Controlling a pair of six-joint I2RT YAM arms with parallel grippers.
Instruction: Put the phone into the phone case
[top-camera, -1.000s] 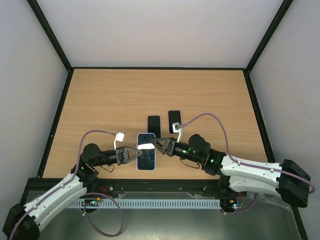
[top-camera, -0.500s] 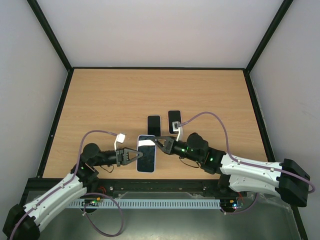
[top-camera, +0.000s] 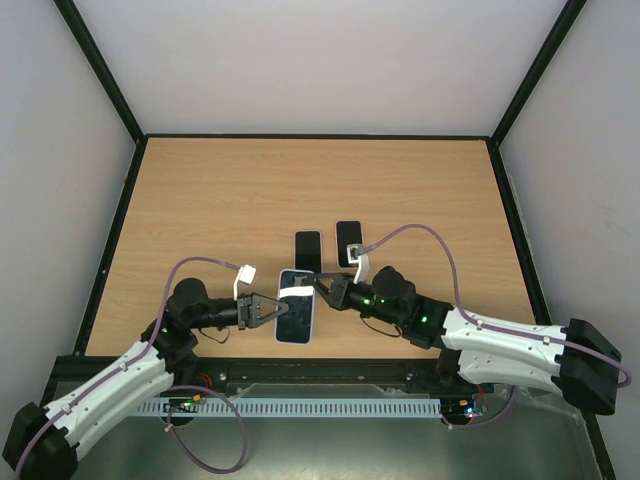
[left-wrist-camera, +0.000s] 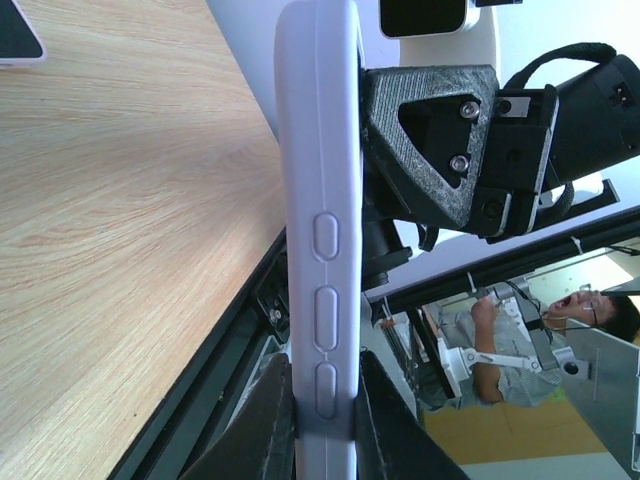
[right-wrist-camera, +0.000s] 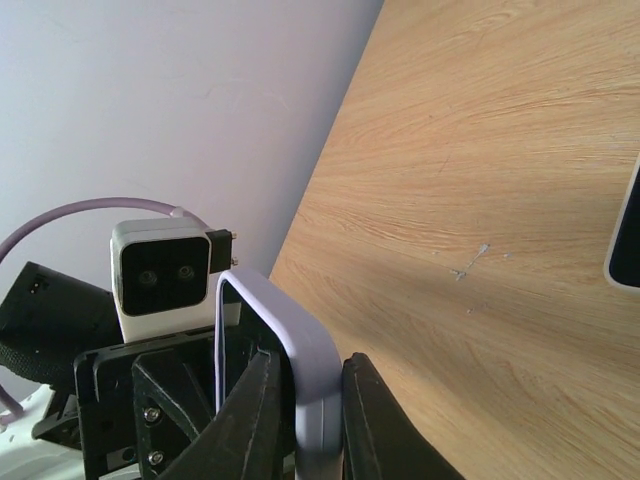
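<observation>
Phone case (top-camera: 294, 340): lavender, dark glossy phone (top-camera: 296, 318) inside rim; full seating not determinable. Location: held above front of table (top-camera: 250, 190), mid-width, between arms. Left gripper (top-camera: 266, 310) clamped on case's left edge, below side buttons. Right gripper (top-camera: 320, 288) clamped on far right corner. Risk: opposed pulls could flex rim, popping phone out or slipping case from grip. Long axis near–far, far end slightly right; screen up. Spare dark phone (top-camera: 308, 250) just beyond.

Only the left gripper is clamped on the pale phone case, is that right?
No, both grip the pale phone case. The right wrist view shows the right gripper shut on its edge, like the left gripper.
</observation>
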